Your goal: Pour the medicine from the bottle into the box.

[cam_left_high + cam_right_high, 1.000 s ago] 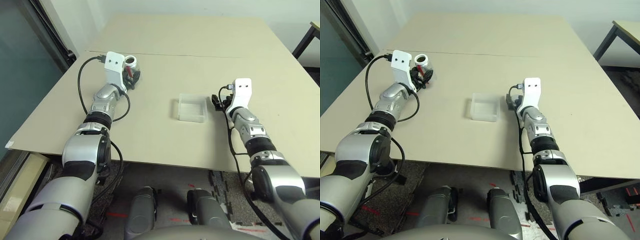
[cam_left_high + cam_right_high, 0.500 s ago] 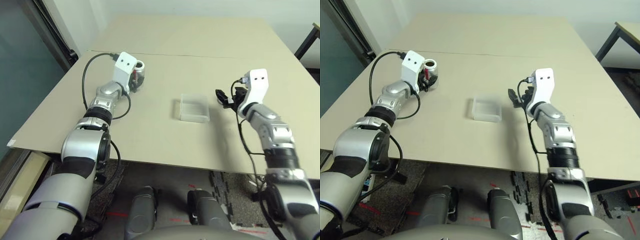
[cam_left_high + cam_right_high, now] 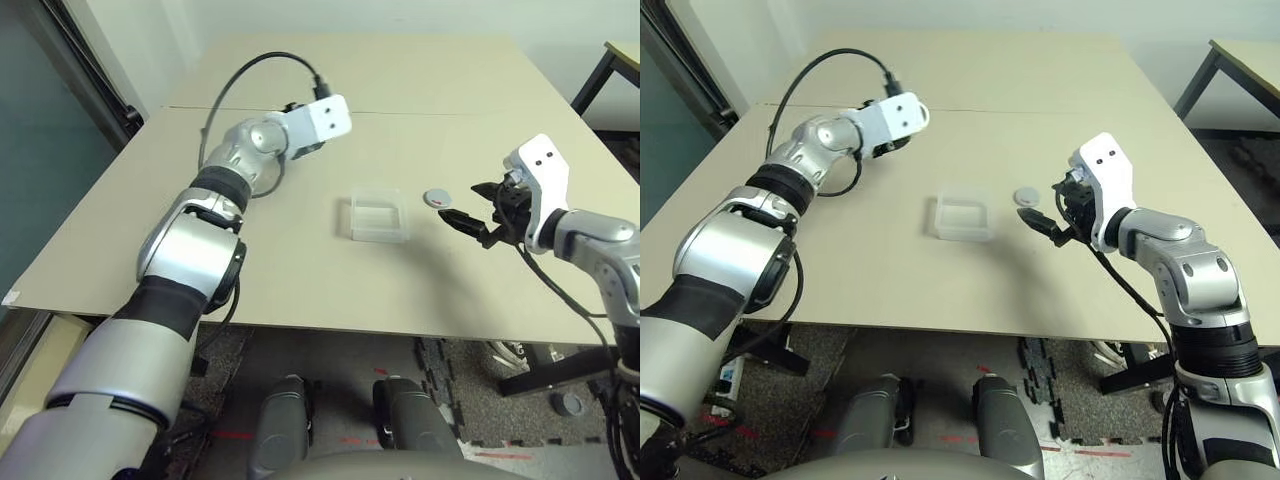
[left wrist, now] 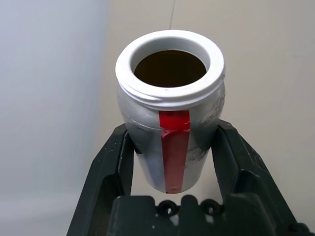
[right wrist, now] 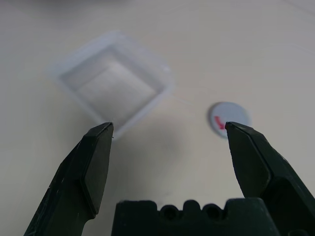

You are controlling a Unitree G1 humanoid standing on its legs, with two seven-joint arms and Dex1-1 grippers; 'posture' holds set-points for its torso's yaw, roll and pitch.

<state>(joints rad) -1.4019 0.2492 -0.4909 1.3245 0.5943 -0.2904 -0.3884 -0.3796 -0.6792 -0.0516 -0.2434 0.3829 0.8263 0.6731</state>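
My left gripper (image 4: 174, 133) is shut on the bottle (image 4: 170, 83), a silver-grey cylinder with a red strip down its side. Its white mouth is open and faces the wrist camera. Its inside looks dark, and the medicine is hidden. My left arm (image 3: 262, 140) holds it raised over the far part of the table, beyond and to the left of the box (image 3: 378, 215). The clear, shallow box lies flat on the table and looks empty (image 5: 113, 81). My right gripper (image 3: 465, 207) hangs open just right of the box, with nothing between its fingers.
The round grey cap (image 3: 437, 198) with a red mark lies on the table between the box and my right gripper, and shows again as the cap (image 5: 227, 119) in the right wrist view. A seam (image 3: 420, 113) crosses the tan table. A dark table leg (image 3: 590, 78) stands at the far right.
My left arm has lifted the bottle off the far-left table and swung it up toward the middle. The right gripper has drawn back to the right, and the cap now shows on the table.
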